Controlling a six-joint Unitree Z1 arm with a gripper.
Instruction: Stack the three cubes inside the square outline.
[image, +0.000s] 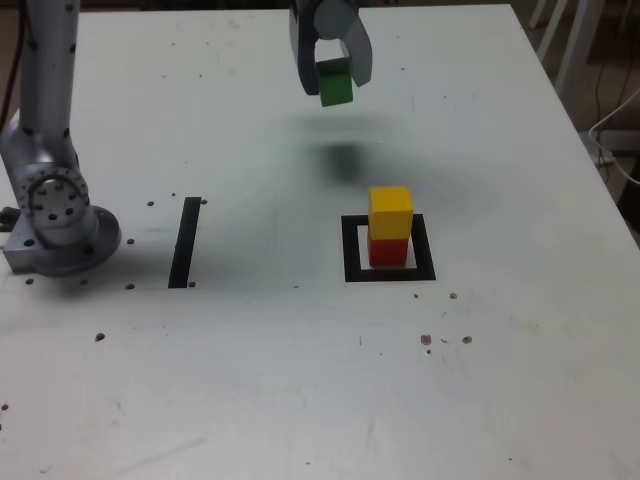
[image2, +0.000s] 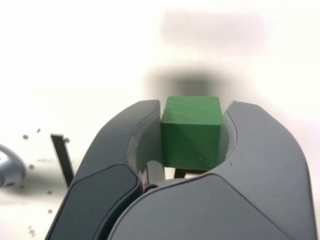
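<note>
A: Gripper (image: 333, 72) state?

B: Clamped on green cube (image: 336, 82). Jaws pressed against two opposite faces, clear in wrist view (image2: 191, 131). Cube sticking out past the fingertips.

A: Height?

B: Well off the table (image: 300, 380). Dark blurred shadow on the surface below, apart from the cube.

A: Other cubes?

B: Yellow cube (image: 390, 212) on top of red cube (image: 388, 251), touching, roughly aligned. Red sitting in the white centre of the square outline (image: 352, 250).

A: Green relative to the stack?

B: Farther from the camera and toward the exterior view's left of it. Well apart, not over the outline.

A: Anything else on the table?

B: Black strip (image: 185, 241) toward the exterior view's left, between arm base (image: 55, 215) and outline. Also seen in wrist view (image2: 62, 159), beside one jaw. Small dark specks scattered near the base, by the strip and in front of the outline.

A: Stack straight?

B: Upright, no visible lean. Exact edge alignment hard to tell.
</note>
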